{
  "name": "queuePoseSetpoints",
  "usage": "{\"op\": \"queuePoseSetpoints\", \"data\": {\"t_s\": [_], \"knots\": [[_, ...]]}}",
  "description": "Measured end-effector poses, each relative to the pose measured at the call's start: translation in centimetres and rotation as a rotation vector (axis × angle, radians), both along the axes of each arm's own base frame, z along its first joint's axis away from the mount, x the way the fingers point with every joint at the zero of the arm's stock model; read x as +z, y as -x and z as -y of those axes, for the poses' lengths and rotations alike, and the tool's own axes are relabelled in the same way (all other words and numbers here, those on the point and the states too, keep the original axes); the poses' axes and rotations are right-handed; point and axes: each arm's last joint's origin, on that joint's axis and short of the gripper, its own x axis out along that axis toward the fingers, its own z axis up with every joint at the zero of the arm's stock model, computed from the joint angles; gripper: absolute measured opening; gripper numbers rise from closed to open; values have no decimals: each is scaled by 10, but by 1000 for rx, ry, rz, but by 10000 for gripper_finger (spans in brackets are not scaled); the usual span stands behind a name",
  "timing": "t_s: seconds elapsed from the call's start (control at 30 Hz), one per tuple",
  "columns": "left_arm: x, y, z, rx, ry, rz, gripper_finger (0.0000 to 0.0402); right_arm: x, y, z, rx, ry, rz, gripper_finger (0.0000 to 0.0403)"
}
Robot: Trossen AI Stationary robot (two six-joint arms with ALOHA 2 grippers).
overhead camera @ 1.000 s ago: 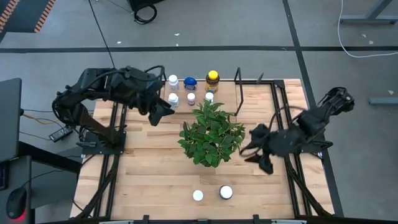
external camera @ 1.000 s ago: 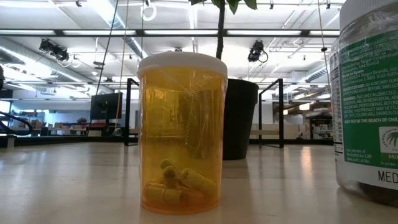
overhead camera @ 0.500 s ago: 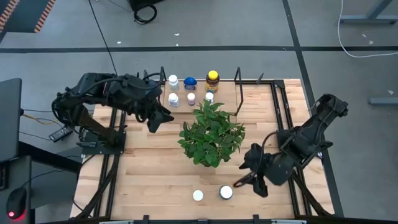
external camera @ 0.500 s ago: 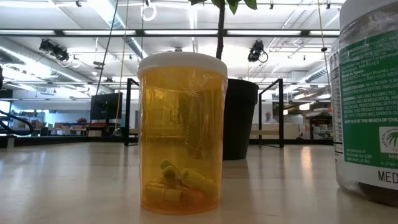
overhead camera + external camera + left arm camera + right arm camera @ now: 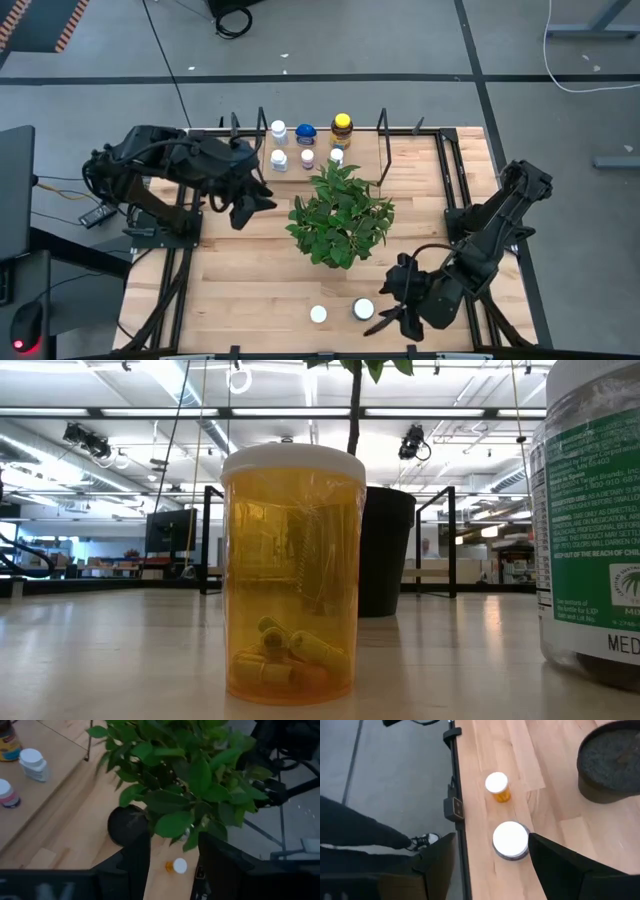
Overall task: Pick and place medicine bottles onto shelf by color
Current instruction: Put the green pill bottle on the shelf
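Several medicine bottles stand on their bases in the black wire shelf (image 5: pixel 382 150) at the table's far edge, among them a blue one (image 5: pixel 305 131) and an amber one with a yellow cap (image 5: pixel 342 125). Near the front edge stand a small amber bottle with a white cap (image 5: pixel 318 314) (image 5: pixel 497 786) and a wider white-capped bottle (image 5: pixel 363 309) (image 5: pixel 510 840). My right gripper (image 5: pixel 385 318) (image 5: pixel 492 870) is open just right of and above the wider bottle. My left gripper (image 5: pixel 255 203) (image 5: pixel 174 885) hangs open and empty left of the plant.
A leafy green plant (image 5: pixel 340 215) in a black pot (image 5: pixel 610 765) stands mid-table between the shelf and the two near bottles. The table's near edge (image 5: pixel 462 820) runs close beside both bottles. In the low view the amber bottle (image 5: pixel 290 575) fills the foreground.
My right gripper has swung from beside the plant toward the table's near edge and sunk, ending next to the wider white-capped bottle, its fingers still open. My left gripper has drifted a little toward the near edge. No bottle has moved.
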Motion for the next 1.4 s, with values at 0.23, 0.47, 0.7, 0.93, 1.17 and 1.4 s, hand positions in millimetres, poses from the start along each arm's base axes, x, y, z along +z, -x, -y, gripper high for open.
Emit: {"op": "queuePoseSetpoints", "data": {"t_s": [0.23,0.47,0.7,0.93,1.17,1.4], "knots": [[0,3,16,-73,-4,0,172,-10,-5,-8,-22,-20,-30,255],[0,8,31,-140,-7,1,172,-34,-20,-25,-13,3,-43,255],[0,10,38,-170,-27,5,172,-69,-41,-30,-32,119,-94,256],[0,10,38,-120,36,-4,172,-88,-49,-33,-12,180,-129,256],[0,10,38,-105,55,-6,172,-90,-46,-30,-26,236,-143,256],[0,10,38,-78,61,-4,172,-94,-44,-29,-24,247,-154,291]]}}
